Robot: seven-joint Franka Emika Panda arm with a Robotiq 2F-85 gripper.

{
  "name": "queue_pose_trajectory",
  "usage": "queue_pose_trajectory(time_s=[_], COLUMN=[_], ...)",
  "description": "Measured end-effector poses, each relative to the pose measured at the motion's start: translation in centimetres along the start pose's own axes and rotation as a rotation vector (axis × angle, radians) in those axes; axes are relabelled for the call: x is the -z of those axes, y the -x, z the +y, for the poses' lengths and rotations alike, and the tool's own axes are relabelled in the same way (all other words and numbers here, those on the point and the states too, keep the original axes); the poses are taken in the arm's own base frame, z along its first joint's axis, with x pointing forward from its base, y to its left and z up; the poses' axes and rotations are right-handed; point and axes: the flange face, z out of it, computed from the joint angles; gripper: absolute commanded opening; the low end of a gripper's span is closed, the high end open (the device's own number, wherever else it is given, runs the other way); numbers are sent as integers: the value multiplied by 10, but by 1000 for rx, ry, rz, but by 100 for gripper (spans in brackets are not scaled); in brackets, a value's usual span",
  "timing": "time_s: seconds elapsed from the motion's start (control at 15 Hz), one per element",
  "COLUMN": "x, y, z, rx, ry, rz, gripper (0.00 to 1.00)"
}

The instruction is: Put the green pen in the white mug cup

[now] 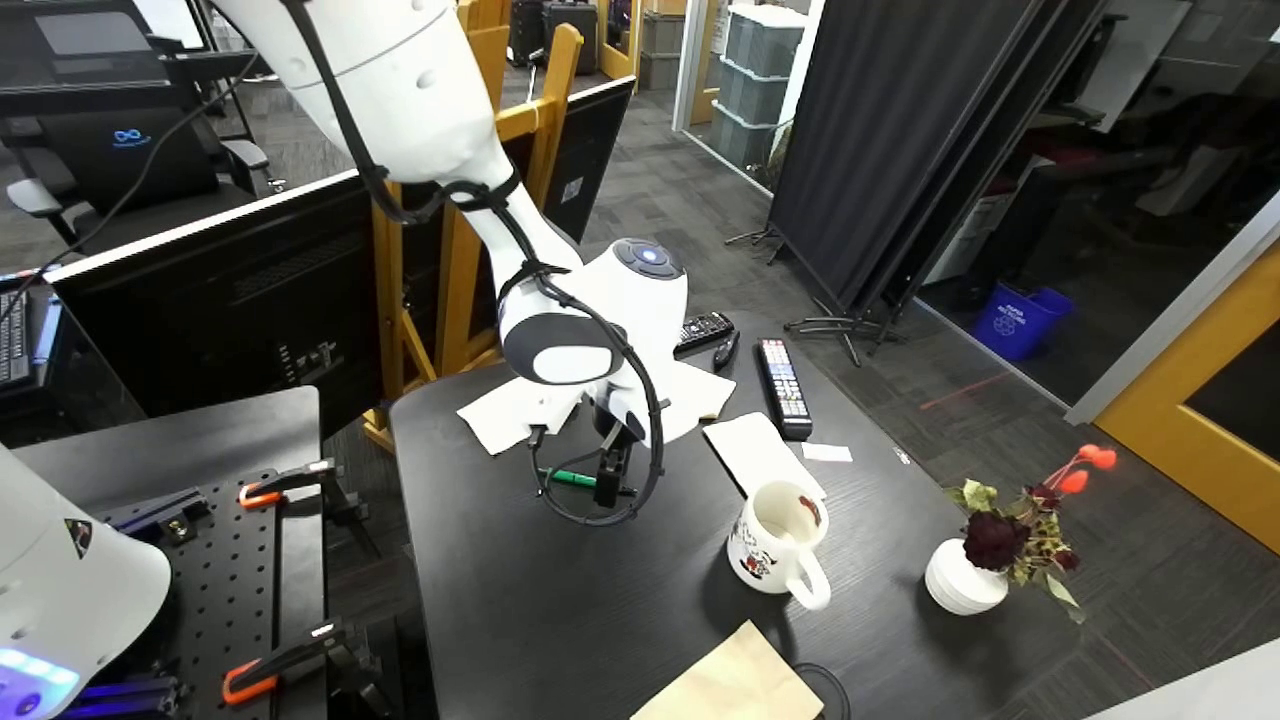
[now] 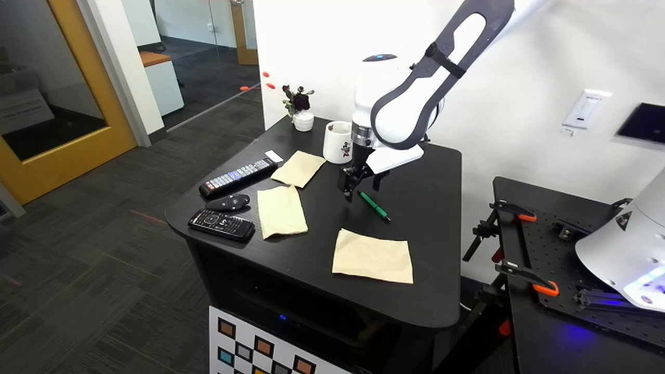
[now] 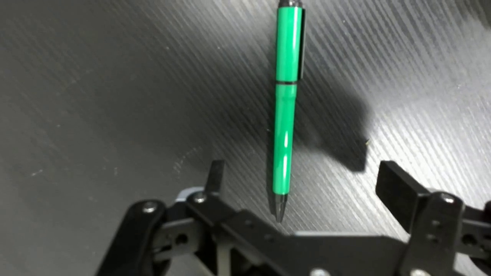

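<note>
The green pen (image 3: 284, 115) lies flat on the dark table, with its dark tip toward my gripper in the wrist view. It also shows in both exterior views (image 1: 572, 479) (image 2: 374, 206). My gripper (image 3: 302, 168) is open and empty, with its fingers apart on either side of the pen's tip end. In an exterior view the gripper (image 2: 362, 189) hangs just over the table at the pen, not touching it as far as I can tell. The white mug cup (image 1: 760, 555) stands upright with its handle showing; in an exterior view (image 2: 336, 144) the handle is hidden.
A white vase with red flowers (image 1: 965, 580) stands beyond the mug. Several beige paper sheets (image 2: 373, 256) lie around. A long remote (image 1: 785, 388), a shorter remote (image 2: 222, 225) and a small black device (image 2: 227, 202) lie near the table's edge. A cable loops around the gripper.
</note>
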Motion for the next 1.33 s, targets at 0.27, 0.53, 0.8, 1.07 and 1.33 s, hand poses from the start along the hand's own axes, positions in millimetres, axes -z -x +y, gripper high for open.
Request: queue_pose_trajectory(time_s=[0.27,0.53,0.8,1.07,1.33], x=[-3,-3,0,0,29], y=[3,4,5,6,-7], z=[-2,-8,-17,-18,-14], rx=[6,15,15,-3,-40], ry=[4,2,-3,-3,-36], rz=[-4,0,7,8,69], gripper=[49,19,0,3,3])
